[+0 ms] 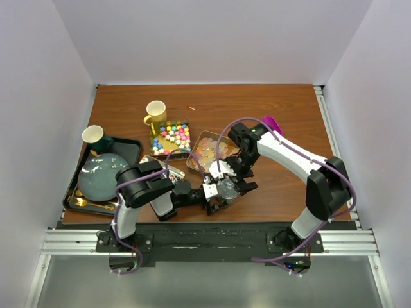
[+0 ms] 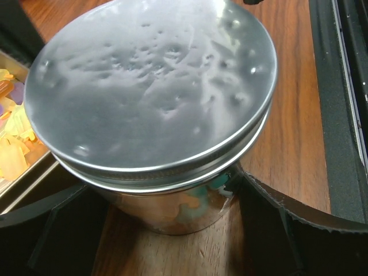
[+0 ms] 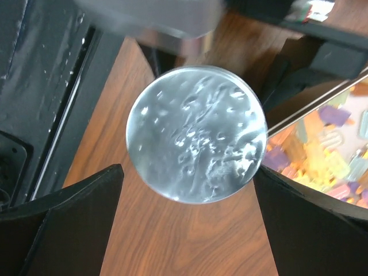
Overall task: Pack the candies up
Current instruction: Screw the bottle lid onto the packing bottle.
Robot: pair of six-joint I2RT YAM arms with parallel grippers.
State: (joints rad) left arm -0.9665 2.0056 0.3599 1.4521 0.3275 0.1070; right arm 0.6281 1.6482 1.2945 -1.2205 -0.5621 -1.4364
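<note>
A round clear jar (image 1: 228, 188) with its lid on stands on the wooden table near the front. My left gripper (image 1: 218, 194) is shut on the jar's body (image 2: 172, 207), with one finger on each side low down. My right gripper (image 1: 235, 180) is open above it, its fingers (image 3: 69, 218) straddling the lid (image 3: 195, 135) without touching. Multicoloured star-shaped candies (image 1: 174, 135) fill one metal tray. Pale orange-pink pieces (image 1: 207, 151) fill the tray beside the jar and also show in the left wrist view (image 2: 14, 149) and the right wrist view (image 3: 322, 152). Wrapped candies (image 1: 154, 165) lie mostly hidden under my left arm.
A purple scoop (image 1: 272, 122) lies behind my right arm. A yellow mug (image 1: 155, 112) stands at the back. A black tray (image 1: 131, 149) at the left holds a teal plate (image 1: 103, 176), a dark green cup (image 1: 93, 135) and a gold fork (image 1: 90, 204). One small red piece (image 1: 191, 107) lies alone.
</note>
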